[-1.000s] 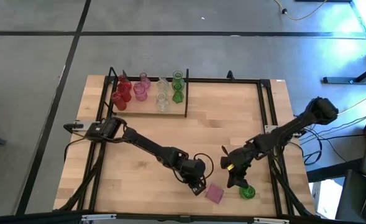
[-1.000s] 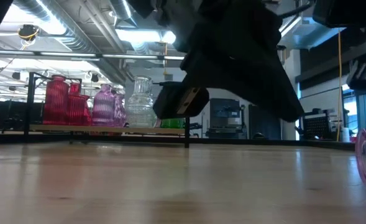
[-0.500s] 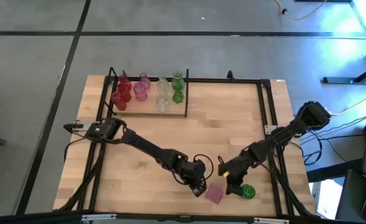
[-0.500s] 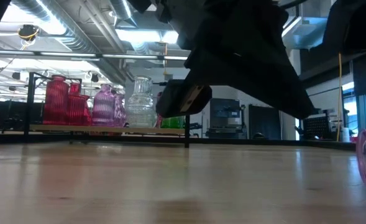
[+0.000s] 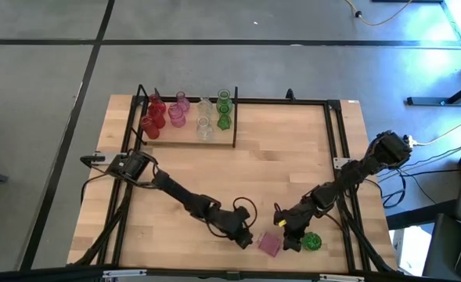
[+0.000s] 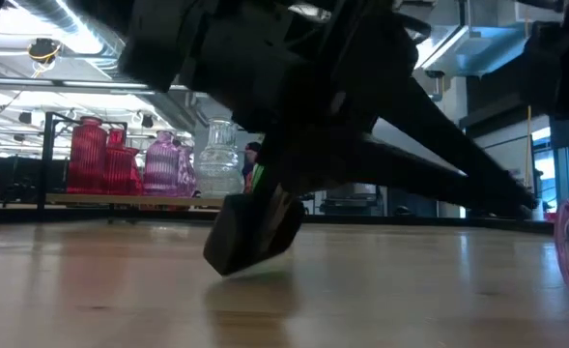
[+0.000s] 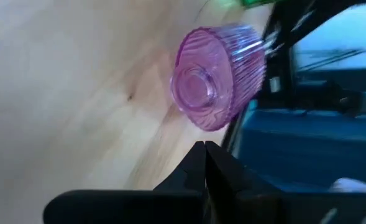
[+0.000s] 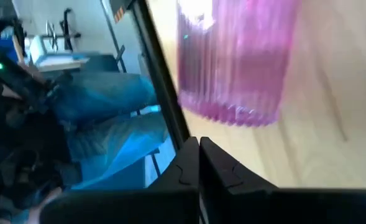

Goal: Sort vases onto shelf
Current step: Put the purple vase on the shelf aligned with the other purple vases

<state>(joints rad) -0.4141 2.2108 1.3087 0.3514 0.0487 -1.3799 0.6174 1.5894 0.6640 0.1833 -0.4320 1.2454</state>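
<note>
Since the earlier frame, the left gripper [image 5: 246,239] was lowered toward the surface [image 5: 293,157] beside the toppled pink vase [image 5: 271,244], the right gripper [image 5: 287,235] was moved between it and the green vase [image 5: 312,242], both jaws clenched empty, the green vase partly hidden.
</note>
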